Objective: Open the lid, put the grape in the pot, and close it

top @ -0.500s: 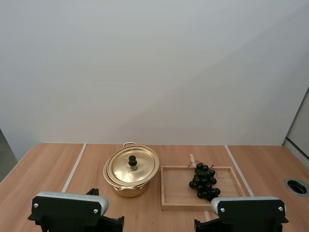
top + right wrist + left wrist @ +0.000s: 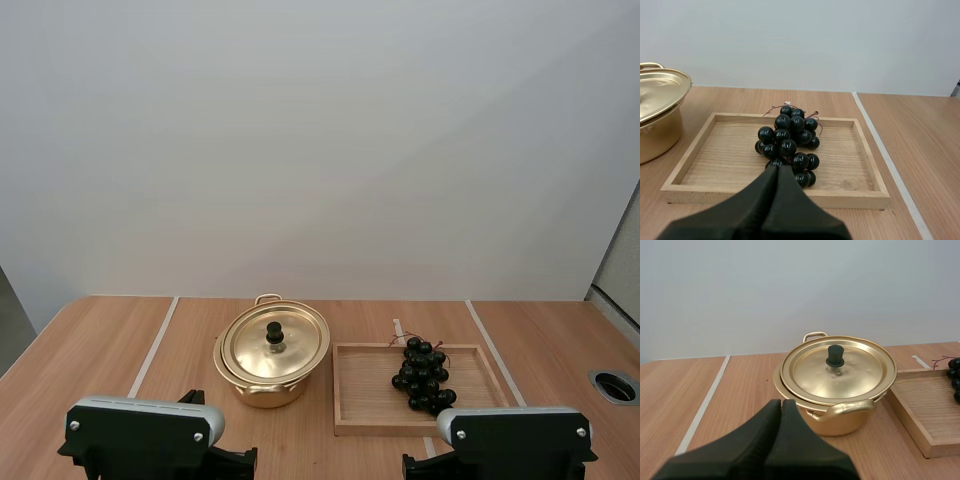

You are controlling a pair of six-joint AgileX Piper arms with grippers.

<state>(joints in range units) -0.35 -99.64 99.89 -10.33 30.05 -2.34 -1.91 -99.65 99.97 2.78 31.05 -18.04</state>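
Both left tool and right tool closed, touching nothing.

Low, near wrist views; shared pot

No text, label, brand, number or sign can be read in any view. Nothing legible is carried by the golden pot, its lid, the wooden tray, the grapes or the surface.
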